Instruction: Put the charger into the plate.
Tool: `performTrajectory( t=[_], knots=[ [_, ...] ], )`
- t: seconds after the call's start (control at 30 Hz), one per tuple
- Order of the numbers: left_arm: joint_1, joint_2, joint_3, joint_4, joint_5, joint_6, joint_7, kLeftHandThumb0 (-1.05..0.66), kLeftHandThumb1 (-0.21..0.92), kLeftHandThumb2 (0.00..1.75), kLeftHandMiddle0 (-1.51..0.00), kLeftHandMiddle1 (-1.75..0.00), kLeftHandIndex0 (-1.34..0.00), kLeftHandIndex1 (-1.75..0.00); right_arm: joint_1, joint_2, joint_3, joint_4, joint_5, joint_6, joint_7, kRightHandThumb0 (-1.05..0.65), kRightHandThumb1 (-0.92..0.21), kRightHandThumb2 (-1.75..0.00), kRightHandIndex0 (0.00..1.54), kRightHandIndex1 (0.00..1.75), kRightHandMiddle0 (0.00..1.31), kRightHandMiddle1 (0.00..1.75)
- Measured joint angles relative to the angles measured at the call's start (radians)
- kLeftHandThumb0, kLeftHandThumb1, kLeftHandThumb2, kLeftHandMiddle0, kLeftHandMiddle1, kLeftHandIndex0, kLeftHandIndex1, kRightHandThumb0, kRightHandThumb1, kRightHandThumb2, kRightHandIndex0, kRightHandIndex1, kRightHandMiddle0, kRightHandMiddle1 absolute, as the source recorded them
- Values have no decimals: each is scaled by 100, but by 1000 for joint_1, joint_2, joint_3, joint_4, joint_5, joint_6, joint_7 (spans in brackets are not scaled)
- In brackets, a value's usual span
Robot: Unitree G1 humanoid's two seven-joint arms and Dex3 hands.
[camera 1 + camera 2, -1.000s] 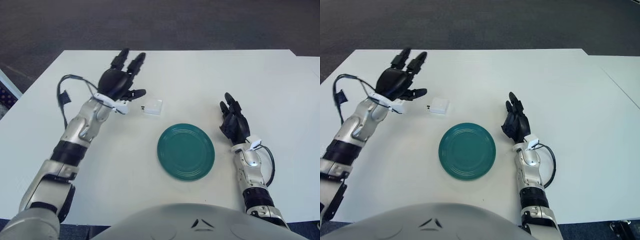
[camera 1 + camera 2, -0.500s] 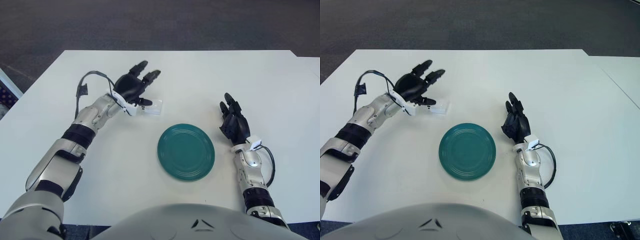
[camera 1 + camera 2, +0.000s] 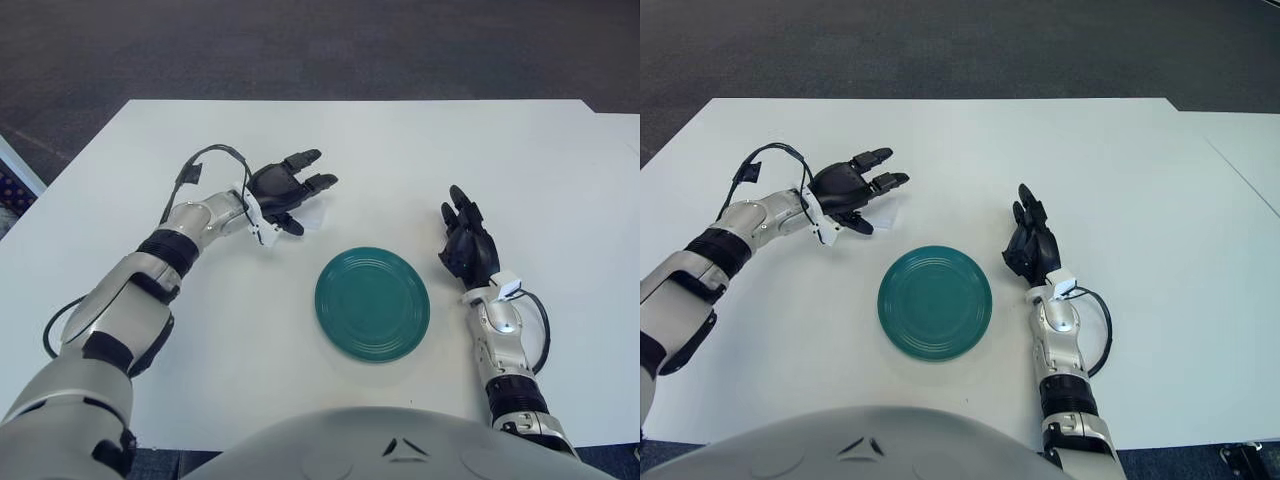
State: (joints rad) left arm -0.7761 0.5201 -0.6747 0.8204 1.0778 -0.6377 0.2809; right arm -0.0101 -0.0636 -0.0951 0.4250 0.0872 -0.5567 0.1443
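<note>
Charger (image 3: 890, 208) is lying on the white surface (image 3: 400, 150) in the upper left part of the frame, and my left hand (image 3: 285, 193) is covering most of it, so only a pale sliver is showing past my fingers (image 3: 322, 182) on their right side. I am reaching that hand in from the left with the palm turned down over the white block, two fingers stretched out toward the right and the thumb (image 3: 862, 226) angled below them toward the lower right. The fingers are looking spread rather than clamped, and I cannot tell whether any of them is touching the charger or only hovering over it; nothing is showing it lifted off the surface. A black cable (image 3: 205, 160) is looping up from my left wrist toward the upper left.

The green plate (image 3: 372, 303) is sitting below and to the right of the charger, near the middle of the frame, apart from it with bare surface between them, and nothing is lying in it.

I am resting my right hand (image 3: 467, 243) on the surface to the right of the plate, just beside its rim, with the fingers relaxed and pointing toward the top of the frame, gripping nothing.
</note>
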Motion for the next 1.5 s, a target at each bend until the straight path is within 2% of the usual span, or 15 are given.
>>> performTrajectory(
  t=[0.43,0.8,1.27,1.5],
  knots=[
    [-69,-28,-72,143,9,-30,13,-105,92,28,0,0,0,-55,13,0,7,-12,-8,1,-28,-97,-92,-109,3,0,0,17],
    [-106,-98,-78,257,-24,-19,4,-105,92,31,0,0,0,-59,12,1,10,-13,-23,0,-52,-96,-92,-109,0,0,0,13],
    [-125,-173,-13,380,-177,51,-170,-105,92,27,0,0,0,-64,20,3,14,-24,-21,4,-48,-96,-92,-107,4,1,0,14],
    [-125,-201,35,406,-259,100,-279,-105,92,39,-8,-3,0,-71,28,8,13,-34,-17,7,-39,-96,-92,-108,5,2,0,15]
  ],
)
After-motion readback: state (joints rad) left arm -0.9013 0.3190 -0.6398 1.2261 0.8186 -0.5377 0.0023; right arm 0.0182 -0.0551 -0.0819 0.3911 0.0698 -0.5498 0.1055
